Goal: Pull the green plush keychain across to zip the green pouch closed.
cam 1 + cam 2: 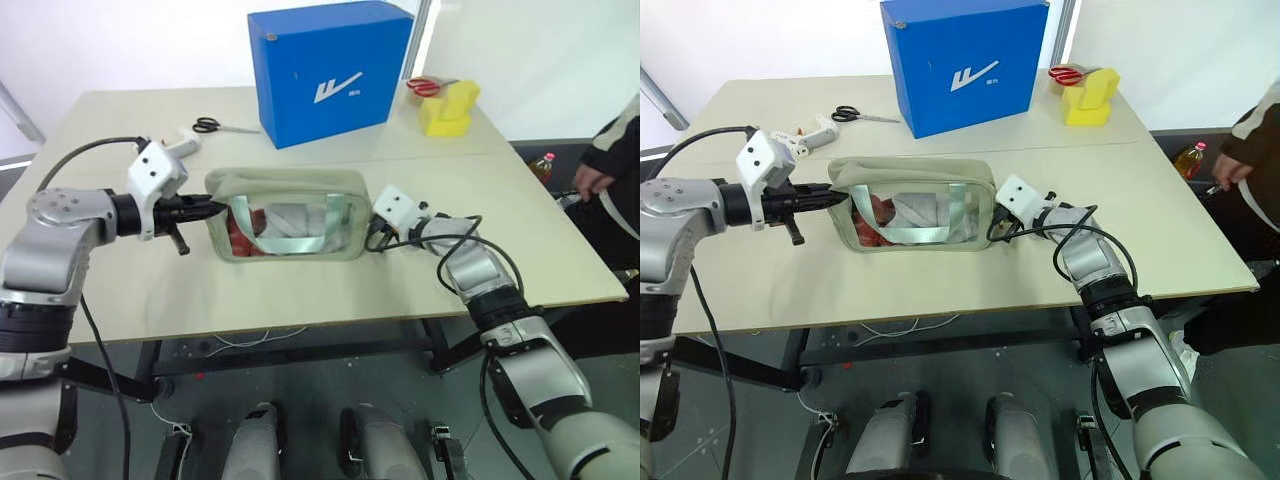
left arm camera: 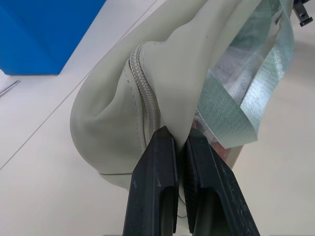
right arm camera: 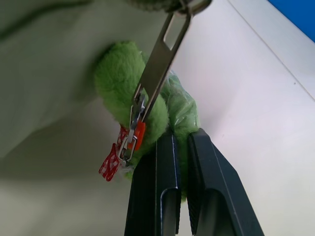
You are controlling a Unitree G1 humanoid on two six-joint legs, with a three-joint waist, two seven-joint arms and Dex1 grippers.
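Right gripper (image 3: 179, 142) was clamped on the green plush keychain (image 3: 123, 83) at the right end of the green pouch (image 1: 290, 185); left gripper (image 2: 179, 142) pinched the pouch's left end. Soft plush might slip free under tension, or the chain could snag.

One green pouch (image 1: 285, 215), one green plush keychain (image 3: 123, 93), one blue box (image 1: 328, 68), two scissors: black pair (image 1: 212, 126), red pair (image 1: 424, 86). One yellow sponge block (image 1: 449, 108), one bottle (image 1: 541, 166), two grippers: left (image 1: 218, 209), right (image 1: 374, 236).
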